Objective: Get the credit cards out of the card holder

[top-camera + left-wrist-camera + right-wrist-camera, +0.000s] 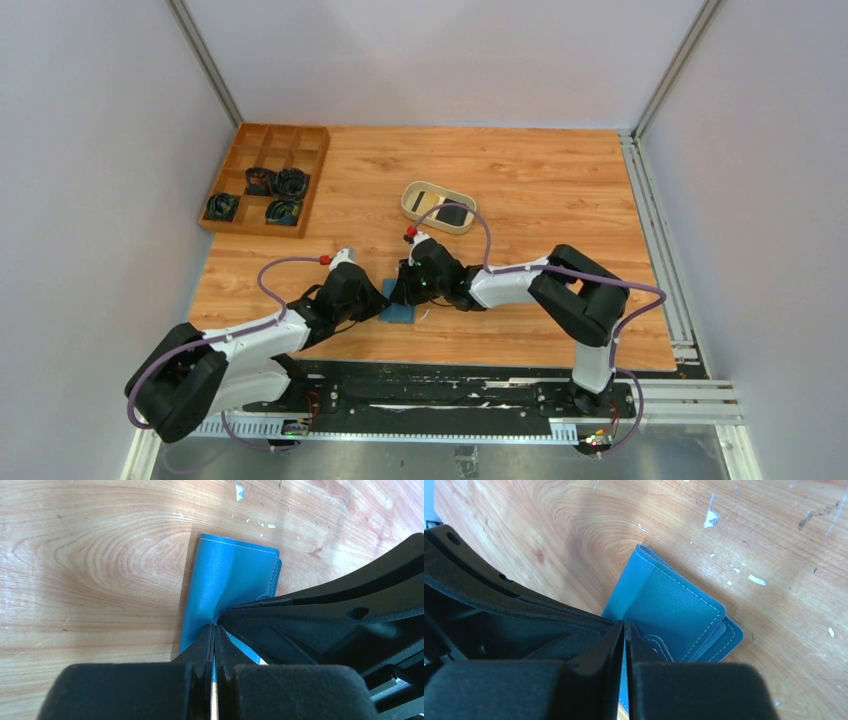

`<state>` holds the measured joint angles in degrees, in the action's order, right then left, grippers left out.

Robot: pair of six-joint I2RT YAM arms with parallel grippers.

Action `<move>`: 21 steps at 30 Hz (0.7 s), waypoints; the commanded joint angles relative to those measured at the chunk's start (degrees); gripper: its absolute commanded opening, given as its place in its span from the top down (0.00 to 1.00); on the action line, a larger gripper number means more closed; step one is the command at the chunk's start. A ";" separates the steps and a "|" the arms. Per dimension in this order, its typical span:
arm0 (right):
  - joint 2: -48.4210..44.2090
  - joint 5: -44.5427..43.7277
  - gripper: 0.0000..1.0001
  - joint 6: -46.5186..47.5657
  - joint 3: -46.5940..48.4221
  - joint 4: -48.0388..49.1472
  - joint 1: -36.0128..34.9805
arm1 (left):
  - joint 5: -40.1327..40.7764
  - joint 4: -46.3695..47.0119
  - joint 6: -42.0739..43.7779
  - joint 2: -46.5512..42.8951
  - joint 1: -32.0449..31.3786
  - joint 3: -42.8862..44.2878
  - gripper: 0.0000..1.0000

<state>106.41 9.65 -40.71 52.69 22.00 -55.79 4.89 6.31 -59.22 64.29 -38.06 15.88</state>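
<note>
Look for holder [398, 302] mid-bench [540, 180], near edge. Seems light, soft, quick to crease. Pinched at a puckered fold by pressed-together left hand [214, 630]; touched by right hand [625, 626], likewise pressed together, grip unclear. Better taken by the stitched edge; expect thin, slick cards inside, none showing.

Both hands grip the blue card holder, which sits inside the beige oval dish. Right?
No. The card holder lies on the wooden table, well apart from the dish, as the top view shows. The left hand and right hand do grip it.
</note>
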 commanded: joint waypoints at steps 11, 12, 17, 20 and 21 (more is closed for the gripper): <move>-8.89 1.45 0.66 10.94 6.02 -15.67 0.05 | 2.41 -7.45 0.84 3.53 -0.43 -0.04 1.00; -10.54 0.98 0.64 11.54 6.24 -16.95 0.02 | 2.41 -7.43 0.83 3.48 -0.43 0.02 1.00; -18.17 -1.81 0.49 12.89 2.40 -18.00 0.07 | 2.45 -7.24 0.85 3.72 -0.43 -0.05 1.00; -21.19 -4.11 0.40 11.93 -2.01 -17.18 0.71 | 2.41 -7.10 0.95 3.95 -0.43 0.06 1.00; -21.33 -4.34 0.40 10.80 -3.68 -16.79 1.42 | 2.41 -6.97 0.95 3.99 -0.43 0.03 1.00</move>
<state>86.50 8.84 -29.74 54.52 7.92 -55.35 4.93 5.48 -59.20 65.87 -38.09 17.26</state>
